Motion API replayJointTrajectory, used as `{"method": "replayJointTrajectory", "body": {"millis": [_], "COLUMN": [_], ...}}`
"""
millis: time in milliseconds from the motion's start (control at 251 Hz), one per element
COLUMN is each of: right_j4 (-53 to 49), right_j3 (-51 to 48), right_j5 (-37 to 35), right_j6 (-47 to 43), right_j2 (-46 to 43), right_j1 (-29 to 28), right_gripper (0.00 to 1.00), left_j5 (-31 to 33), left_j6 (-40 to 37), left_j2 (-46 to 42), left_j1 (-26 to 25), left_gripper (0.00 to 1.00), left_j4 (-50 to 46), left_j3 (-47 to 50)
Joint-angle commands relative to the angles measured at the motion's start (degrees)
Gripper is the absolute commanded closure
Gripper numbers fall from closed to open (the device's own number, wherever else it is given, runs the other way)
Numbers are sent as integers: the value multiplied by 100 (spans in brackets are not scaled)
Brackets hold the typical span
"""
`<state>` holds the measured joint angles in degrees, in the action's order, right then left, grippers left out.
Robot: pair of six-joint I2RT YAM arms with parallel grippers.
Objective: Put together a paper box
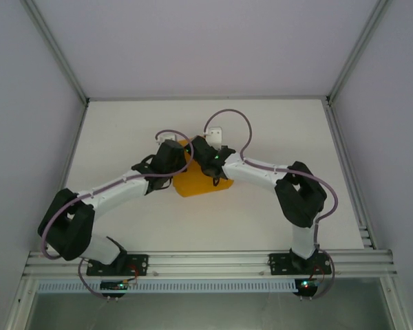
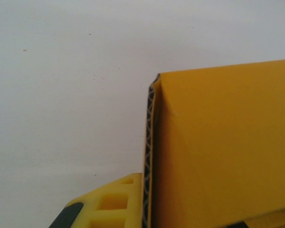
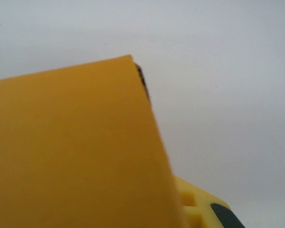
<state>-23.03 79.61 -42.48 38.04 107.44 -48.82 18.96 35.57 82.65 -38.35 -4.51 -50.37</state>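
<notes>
Nearest the overhead camera, both arm bases sit on the rail at 6 o'clock. The arms reach from there to the middle of the white tabletop (image 1: 124, 130), where the orange-yellow paper box (image 1: 196, 184) lies. The left tool (image 1: 176, 157) meets it at its 10 o'clock side and the right tool (image 1: 208, 157) at 12 to 1 o'clock. Both wrists cover the far half of the card, so which flaps are raised cannot be told.

From the left wrist, a yellow finger (image 2: 115, 202) at 6 o'clock presses the raw, patterned edge of a panel that fills 2 to 5 o'clock. That tool is clenched on the card, and its other finger is cut off.

From the right wrist, a finger (image 3: 197, 199) shows at 5 o'clock beside a blurred panel spanning 9 to 6. The tool is clenched, seemingly on the card, though the contact is hidden.

Two pinches this close on thin card could go wrong. An uneven pull may tear it, kink it off its creases, or let it slip free.
</notes>
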Motion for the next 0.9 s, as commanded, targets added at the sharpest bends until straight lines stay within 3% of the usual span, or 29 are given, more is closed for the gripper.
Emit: {"method": "replayJointTrajectory", "body": {"millis": [0,164,295,471,523,722,838,898], "right_j4": [-1305,-1397,-353,2057,2510,2666,2797,2854], "right_j3": [64,156,-260,-1379,-1597,-1895,-2043,-2129], "right_j5": [-1673,-1702,-1420,77,194,1312,1603,1711], "right_j6": [1463,1698,971,-1152,-1664,-2624,-3066,-3242], "right_j2": [163,175,-104,-778,-914,-1269,-1570,-1773], "right_j1": [492,546,519,486,478,279,81,-2], "right_gripper": [100,100,100,62,51,26,2,1], "left_j5": [522,403,344,171,119,-30,-229,-270], "left_j6": [441,425,350,159,113,20,-43,-100], "left_j2": [-89,-40,31,76,94,164,185,183], "left_j1": [73,76,78,82,90,133,208,229], "left_gripper": [100,100,100,100,100,100,100,100], "left_j4": [-515,-435,-380,-252,-245,-252,-209,-190], "left_j3": [-95,-100,-126,-160,-185,-254,-281,-284]}}
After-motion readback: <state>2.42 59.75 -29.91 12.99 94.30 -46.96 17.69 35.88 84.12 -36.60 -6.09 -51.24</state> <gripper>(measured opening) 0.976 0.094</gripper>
